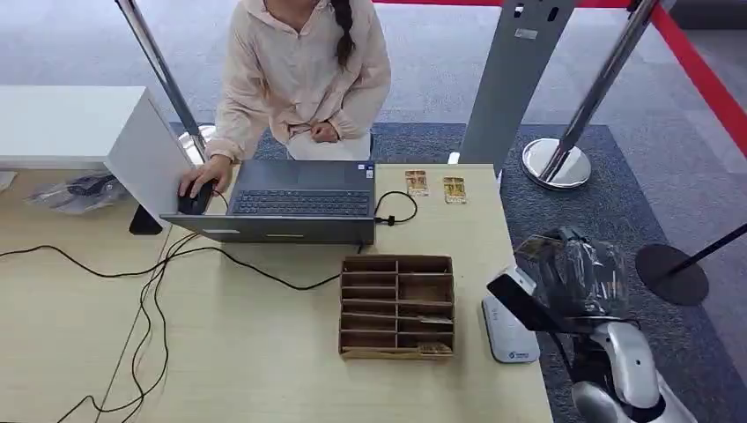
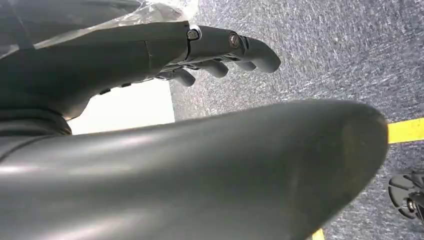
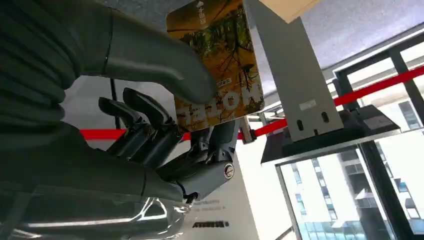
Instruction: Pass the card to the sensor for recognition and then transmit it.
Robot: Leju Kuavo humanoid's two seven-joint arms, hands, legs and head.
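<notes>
My right hand (image 1: 577, 275), wrapped in clear plastic, hovers at the table's right edge and pinches a card (image 1: 521, 301) between thumb and fingers. The card hangs tilted beyond the white sensor (image 1: 511, 339), which lies flat on the table edge. In the right wrist view the card (image 3: 220, 65) shows an orange and yellow printed face, with the thumb of my right hand (image 3: 165, 130) pressed on it. My left hand (image 2: 220, 50) hangs over grey carpet with loosely bent fingers and holds nothing.
A brown cardboard divider box (image 1: 397, 305) stands left of the sensor. Two more cards (image 1: 417, 182) (image 1: 454, 189) lie near the table's far edge. A person (image 1: 299, 70) sits behind a laptop (image 1: 295, 201), one hand on a mouse (image 1: 194, 201). Cables (image 1: 159, 282) cross the table.
</notes>
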